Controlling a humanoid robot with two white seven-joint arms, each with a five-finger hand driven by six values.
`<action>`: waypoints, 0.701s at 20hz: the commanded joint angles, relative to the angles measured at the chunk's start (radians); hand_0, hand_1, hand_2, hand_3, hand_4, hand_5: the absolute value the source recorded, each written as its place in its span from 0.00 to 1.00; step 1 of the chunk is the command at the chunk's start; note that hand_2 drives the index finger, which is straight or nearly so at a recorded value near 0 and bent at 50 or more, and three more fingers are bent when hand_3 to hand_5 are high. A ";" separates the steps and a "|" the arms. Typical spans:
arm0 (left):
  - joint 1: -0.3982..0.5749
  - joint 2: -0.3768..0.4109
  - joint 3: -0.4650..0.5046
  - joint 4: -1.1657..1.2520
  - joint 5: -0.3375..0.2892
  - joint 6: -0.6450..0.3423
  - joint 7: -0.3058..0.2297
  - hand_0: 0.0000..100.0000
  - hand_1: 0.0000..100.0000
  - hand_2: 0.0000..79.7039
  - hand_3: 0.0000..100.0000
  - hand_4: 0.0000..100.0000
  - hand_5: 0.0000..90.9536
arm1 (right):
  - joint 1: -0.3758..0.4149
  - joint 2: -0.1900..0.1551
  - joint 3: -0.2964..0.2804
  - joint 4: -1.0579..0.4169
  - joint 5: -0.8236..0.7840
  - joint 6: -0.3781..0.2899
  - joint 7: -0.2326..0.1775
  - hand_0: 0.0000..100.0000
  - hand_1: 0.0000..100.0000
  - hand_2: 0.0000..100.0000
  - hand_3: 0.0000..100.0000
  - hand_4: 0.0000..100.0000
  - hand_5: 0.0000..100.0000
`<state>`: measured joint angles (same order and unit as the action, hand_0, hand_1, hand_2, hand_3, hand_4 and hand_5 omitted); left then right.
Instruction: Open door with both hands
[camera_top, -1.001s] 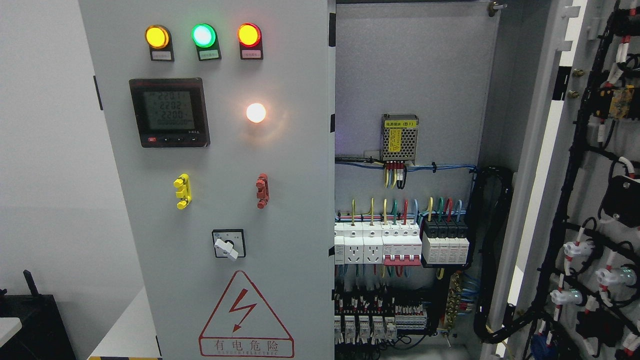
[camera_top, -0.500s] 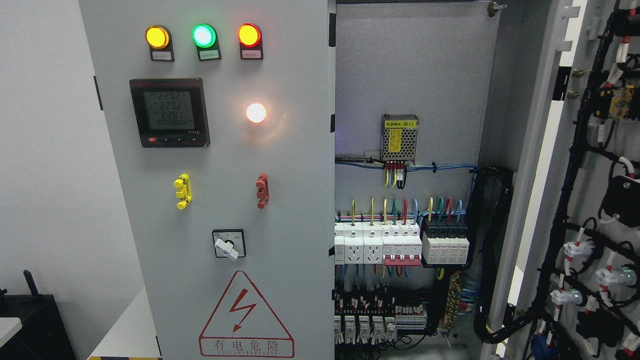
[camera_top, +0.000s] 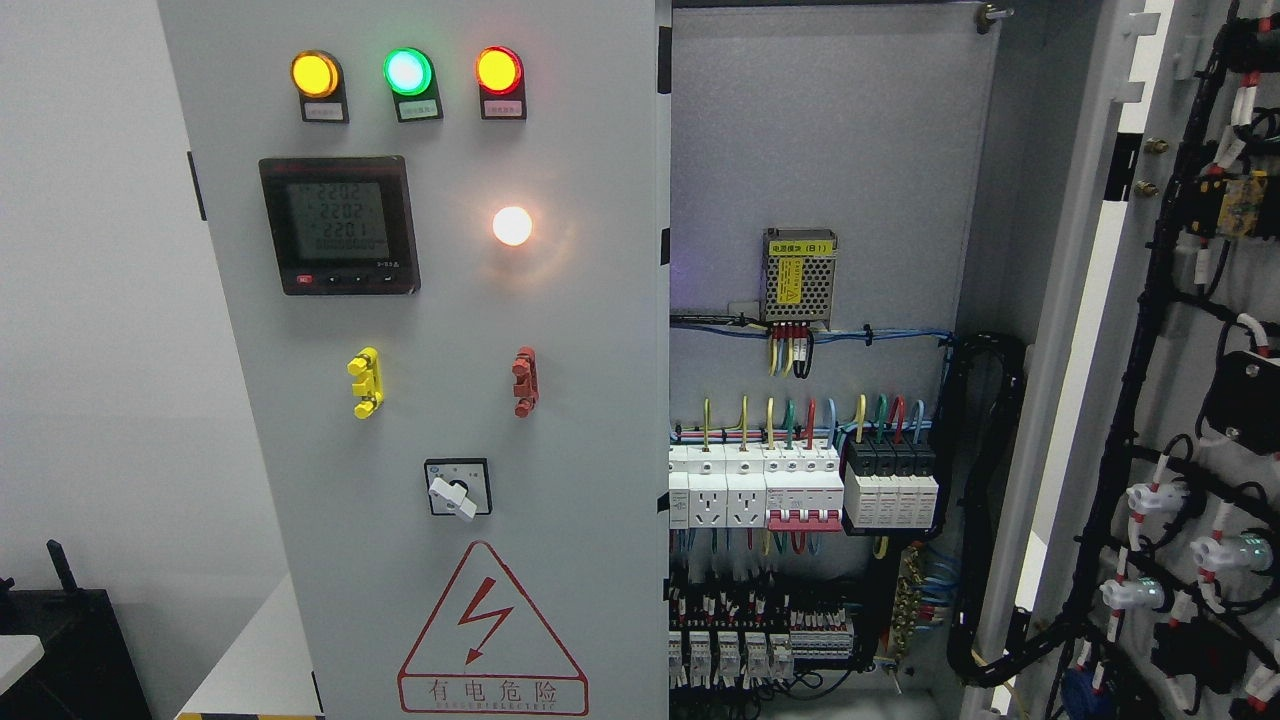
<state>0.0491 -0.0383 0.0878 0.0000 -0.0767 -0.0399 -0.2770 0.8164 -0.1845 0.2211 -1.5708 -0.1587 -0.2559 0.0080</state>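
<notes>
A grey electrical cabinet fills the head view. Its left door (camera_top: 560, 330) is closed and carries three lit lamps, a digital meter (camera_top: 338, 224), a white lamp, a yellow handle (camera_top: 364, 382), a red handle (camera_top: 524, 381), a rotary switch (camera_top: 457, 488) and a red warning triangle. The right door (camera_top: 1190, 400) stands swung wide open at the picture's right, its inner face covered with black cable looms. Between them the cabinet interior (camera_top: 830, 200) shows breakers, sockets and coloured wires. Neither of my hands or arms is visible.
A small power supply (camera_top: 799, 277) is mounted on the back panel above rows of breakers (camera_top: 800, 490). A black cable bundle (camera_top: 985, 500) loops along the right inner wall. A dark box (camera_top: 60, 650) sits at the lower left by a white wall.
Only the meter's digits have flickered. The doors have not moved and no hand has come into view.
</notes>
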 joint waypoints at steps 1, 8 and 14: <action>0.000 0.000 0.001 -0.003 0.000 0.000 0.001 0.00 0.00 0.00 0.00 0.03 0.00 | -0.006 -0.070 0.081 -0.216 -0.001 -0.005 0.000 0.00 0.00 0.00 0.00 0.00 0.00; 0.000 0.000 0.000 -0.003 0.000 0.000 0.001 0.00 0.00 0.00 0.00 0.03 0.00 | -0.025 -0.105 0.202 -0.262 0.001 -0.058 0.001 0.00 0.00 0.00 0.00 0.00 0.00; 0.000 0.000 0.000 -0.003 0.000 0.002 0.001 0.00 0.00 0.00 0.00 0.03 0.00 | -0.115 -0.092 0.259 -0.268 0.002 -0.062 0.001 0.00 0.00 0.00 0.00 0.00 0.00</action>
<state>0.0491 -0.0383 0.0880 0.0000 -0.0767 -0.0399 -0.2808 0.7620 -0.2519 0.3612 -1.7541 -0.1568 -0.3142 0.0041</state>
